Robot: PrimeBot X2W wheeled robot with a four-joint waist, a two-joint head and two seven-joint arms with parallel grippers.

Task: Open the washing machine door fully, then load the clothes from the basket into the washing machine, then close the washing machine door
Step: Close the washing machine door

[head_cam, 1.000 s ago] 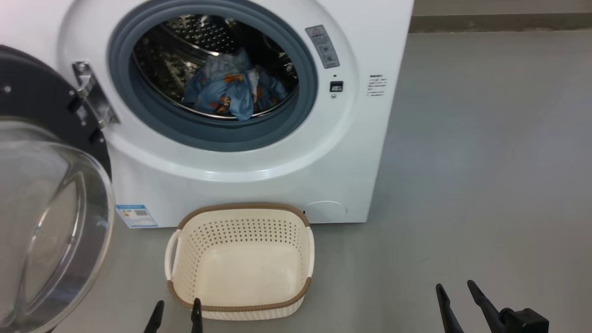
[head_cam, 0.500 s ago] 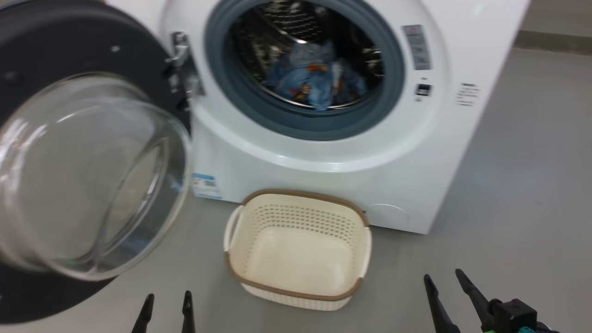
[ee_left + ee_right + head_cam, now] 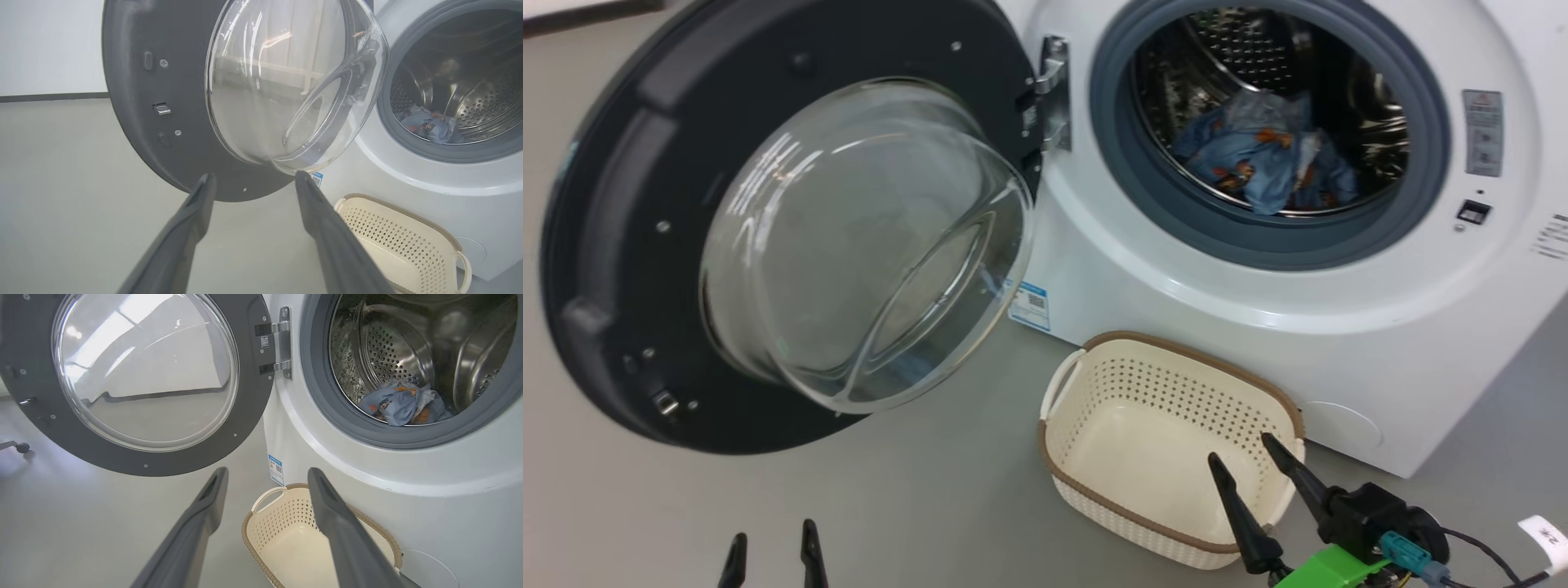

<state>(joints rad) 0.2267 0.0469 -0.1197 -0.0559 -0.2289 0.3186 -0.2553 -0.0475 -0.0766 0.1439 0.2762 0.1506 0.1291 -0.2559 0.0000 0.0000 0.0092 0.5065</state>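
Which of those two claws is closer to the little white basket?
The right one. The right gripper points over the near right corner of the basket; the left gripper is well off to its left.

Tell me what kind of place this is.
Probably a laundry spot, perhaps a bare test room: a big white front-loading washing machine with light-blue printed clothes in its steel drum, a small cream-white perforated plastic basket before it, plain grey floor.

The big white front-loading washing machine [image 3: 1258, 327] runs off the head view's right edge; print on the small blue label [image 3: 1029, 305] low on its front is too small to read.
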